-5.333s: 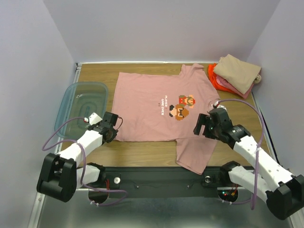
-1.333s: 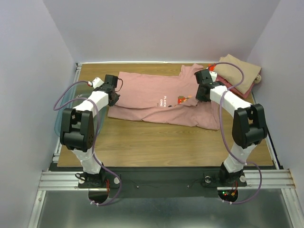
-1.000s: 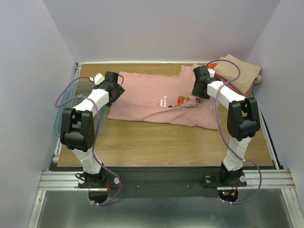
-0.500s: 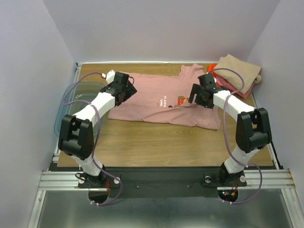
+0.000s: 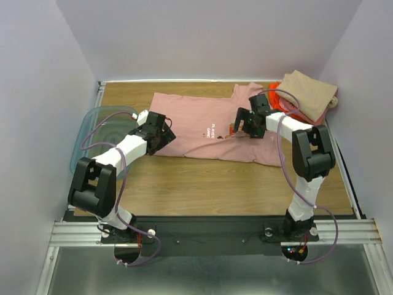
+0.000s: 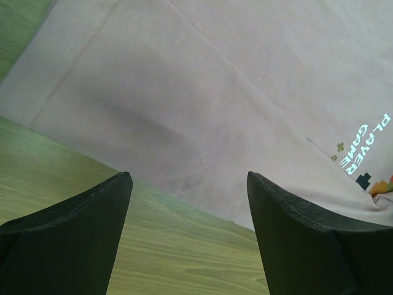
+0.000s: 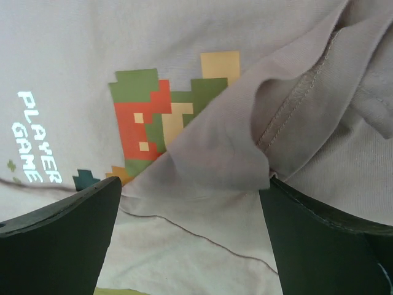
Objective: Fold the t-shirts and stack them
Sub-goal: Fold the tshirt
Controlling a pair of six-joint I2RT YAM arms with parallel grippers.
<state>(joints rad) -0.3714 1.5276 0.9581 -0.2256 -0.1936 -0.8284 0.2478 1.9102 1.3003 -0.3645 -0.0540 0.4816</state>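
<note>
Pink t-shirt (image 5: 196,117) half-folded; left gripper (image 5: 167,132), right gripper (image 5: 238,126) gape above it.

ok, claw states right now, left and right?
left claw: open, holding nothing, over the near edge of the pink t-shirt.
right claw: open, holding nothing, over its chest print.

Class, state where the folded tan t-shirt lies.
Top view: the tan t-shirt sits in the far right corner, atop the orange t-shirt, right of the pink printed t-shirt.
</note>
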